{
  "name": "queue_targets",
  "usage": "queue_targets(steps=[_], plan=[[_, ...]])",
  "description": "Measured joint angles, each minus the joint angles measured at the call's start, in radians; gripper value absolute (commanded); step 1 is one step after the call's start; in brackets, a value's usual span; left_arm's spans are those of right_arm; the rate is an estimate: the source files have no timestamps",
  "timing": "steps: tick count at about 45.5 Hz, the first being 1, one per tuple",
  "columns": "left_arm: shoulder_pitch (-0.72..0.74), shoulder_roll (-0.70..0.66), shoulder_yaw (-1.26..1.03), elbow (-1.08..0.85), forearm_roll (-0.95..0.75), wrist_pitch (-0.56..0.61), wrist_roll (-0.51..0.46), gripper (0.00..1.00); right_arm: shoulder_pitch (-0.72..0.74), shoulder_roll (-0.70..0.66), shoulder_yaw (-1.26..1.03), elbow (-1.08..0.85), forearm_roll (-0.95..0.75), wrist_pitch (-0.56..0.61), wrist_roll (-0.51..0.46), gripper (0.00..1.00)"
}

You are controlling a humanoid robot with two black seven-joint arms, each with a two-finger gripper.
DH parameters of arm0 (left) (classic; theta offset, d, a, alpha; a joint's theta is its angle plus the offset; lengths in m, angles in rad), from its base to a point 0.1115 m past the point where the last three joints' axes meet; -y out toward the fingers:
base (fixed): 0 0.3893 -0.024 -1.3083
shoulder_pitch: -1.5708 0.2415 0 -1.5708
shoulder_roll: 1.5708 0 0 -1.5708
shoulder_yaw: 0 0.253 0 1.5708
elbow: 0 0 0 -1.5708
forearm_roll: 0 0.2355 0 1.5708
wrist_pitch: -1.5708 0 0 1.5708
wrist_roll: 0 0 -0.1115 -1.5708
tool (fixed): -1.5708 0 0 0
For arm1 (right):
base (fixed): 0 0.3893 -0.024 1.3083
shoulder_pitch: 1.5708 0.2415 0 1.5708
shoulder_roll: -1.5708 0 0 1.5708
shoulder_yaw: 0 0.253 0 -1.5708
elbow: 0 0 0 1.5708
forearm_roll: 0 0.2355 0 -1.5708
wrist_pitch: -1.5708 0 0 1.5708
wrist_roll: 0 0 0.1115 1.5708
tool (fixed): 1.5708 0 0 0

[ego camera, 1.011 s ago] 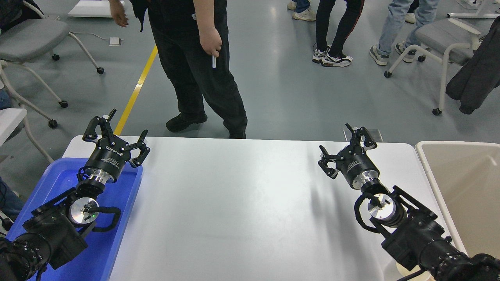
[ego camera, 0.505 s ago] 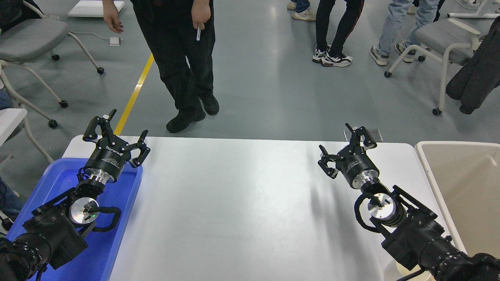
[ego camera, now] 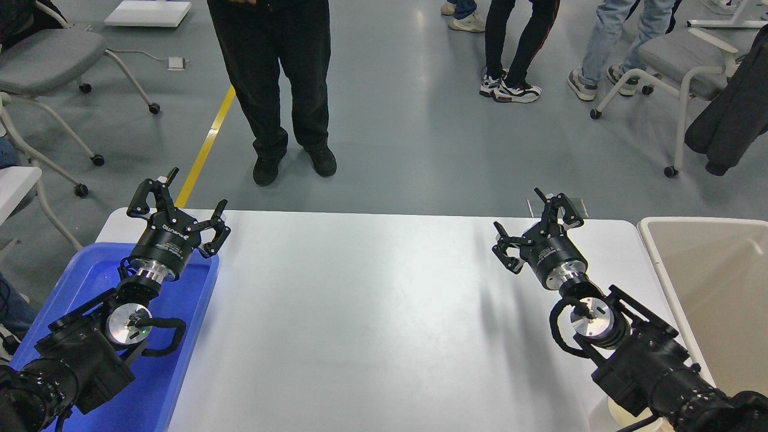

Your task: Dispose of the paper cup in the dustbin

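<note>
The paper cup shows only as a cream-white rounded sliver at the table's front right edge, mostly hidden under my right arm. The dustbin is a large beige tub off the table's right end. My right gripper is open and empty, held over the white table near its far right part, left of the dustbin. My left gripper is open and empty, parked above the far corner of the blue tray at the lower left.
A bright blue shallow tray lies at the table's left end under my left arm. A person in black trousers stands beyond the far edge. Other people's legs and wheeled chairs stand farther back.
My right arm has barely moved. The person at the far side has stepped left and back and now stands with both feet together. The left arm has not moved.
</note>
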Motion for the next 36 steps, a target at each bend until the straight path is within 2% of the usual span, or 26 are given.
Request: queue_targets(steps=[17, 27, 36], plan=[[0.000, 0.000, 0.000, 0.000, 0.000, 0.001, 0.001, 1.00, -0.062, -0.239, -0.128, 0.215, -0.043, 0.013, 0.001, 1.00], [-0.001, 0.000, 0.000, 0.000, 0.000, 0.001, 0.001, 1.00, -0.114, -0.379, -0.173, 0.304, -0.145, 0.029, 0.016, 1.00], [-0.001, 0.000, 0.000, 0.000, 0.000, 0.001, 0.001, 1.00, -0.159, -0.503, -0.191, 0.361, -0.279, 0.034, 0.075, 1.00]])
